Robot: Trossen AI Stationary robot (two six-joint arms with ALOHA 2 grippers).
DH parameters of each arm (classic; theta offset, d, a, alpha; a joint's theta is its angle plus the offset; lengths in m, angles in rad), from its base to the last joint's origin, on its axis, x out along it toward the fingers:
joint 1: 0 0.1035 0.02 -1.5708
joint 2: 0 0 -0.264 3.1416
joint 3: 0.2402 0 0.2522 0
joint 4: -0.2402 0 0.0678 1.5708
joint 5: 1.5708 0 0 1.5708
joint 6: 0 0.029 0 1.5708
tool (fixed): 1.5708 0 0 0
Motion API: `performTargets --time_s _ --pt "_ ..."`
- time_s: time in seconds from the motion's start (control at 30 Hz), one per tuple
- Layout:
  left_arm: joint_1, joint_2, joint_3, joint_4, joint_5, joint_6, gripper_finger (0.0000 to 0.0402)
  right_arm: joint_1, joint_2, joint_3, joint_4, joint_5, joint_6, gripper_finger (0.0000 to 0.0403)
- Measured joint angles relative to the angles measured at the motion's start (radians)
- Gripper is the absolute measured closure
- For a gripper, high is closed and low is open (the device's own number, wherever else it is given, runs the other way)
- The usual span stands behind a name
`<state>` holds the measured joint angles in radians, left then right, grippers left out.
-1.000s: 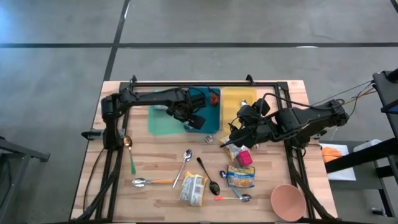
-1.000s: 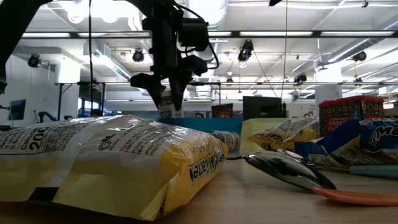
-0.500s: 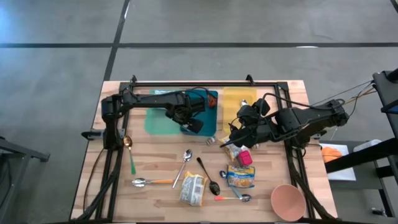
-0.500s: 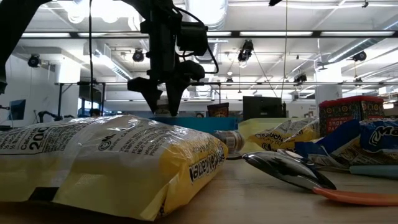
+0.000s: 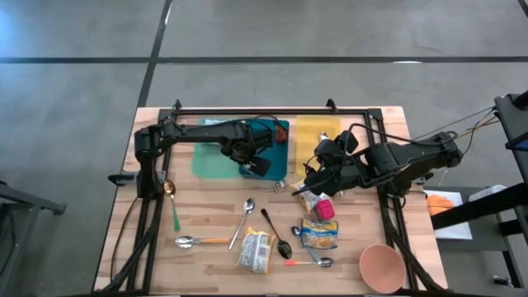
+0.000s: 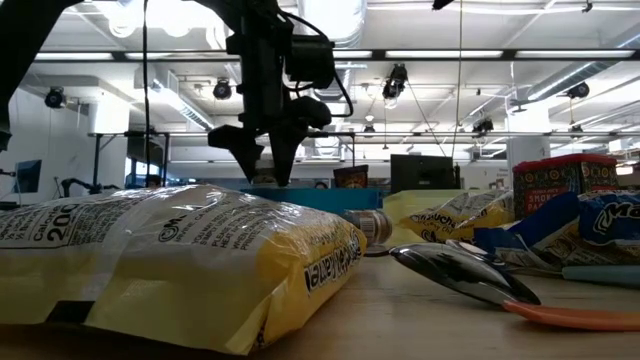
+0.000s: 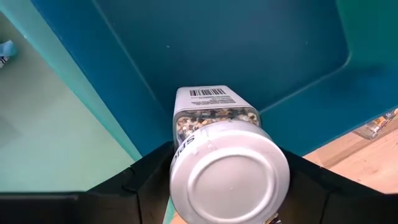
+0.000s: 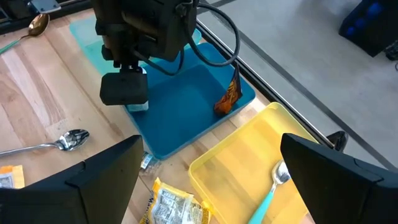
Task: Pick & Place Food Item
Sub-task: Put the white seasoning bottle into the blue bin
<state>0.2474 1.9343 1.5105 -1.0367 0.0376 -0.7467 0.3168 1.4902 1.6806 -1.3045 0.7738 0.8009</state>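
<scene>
Left hand (image 6: 262, 170) has spread since a second ago, releasing the spice jar (image 7: 214, 134) into the blue tray (image 5: 276, 153) at 12 o'clock; placement looks done. Right hand (image 5: 307, 186) waits, spread.

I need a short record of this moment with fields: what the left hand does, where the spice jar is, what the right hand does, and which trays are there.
left hand: over the blue tray, hand open around the spice jar
spice jar: inside the blue tray, near its edge beside the green tray, lid toward the wrist camera
right hand: open, waiting near the yellow tray
other contents: orange packet in the blue tray; spoon in the yellow tray
</scene>
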Motion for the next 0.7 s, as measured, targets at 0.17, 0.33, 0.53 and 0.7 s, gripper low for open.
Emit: performTargets --time_s 0.17,0.33,0.53,0.7 --pt "0.003 -0.01 0.0 -0.003 0.045 0.018 0.0162 0.0 0.0 0.0 0.0 0.0 0.0 0.0024" --pt "0.008 -0.052 0.0 -0.003 0.042 0.017 0.0162 0.0 0.0 0.0 0.0 -0.012 0.003 0.0024" --pt "0.015 -0.093 0.0 -0.014 0.03 0.018 0.0162 0.0 0.0 0.0 0.0 -0.014 0.009 0.0024" --pt "0.015 -0.101 -0.018 -0.023 0.023 0.019 0.0162 0.0 0.0 0.0 0.001 -0.015 0.012 0.0024"
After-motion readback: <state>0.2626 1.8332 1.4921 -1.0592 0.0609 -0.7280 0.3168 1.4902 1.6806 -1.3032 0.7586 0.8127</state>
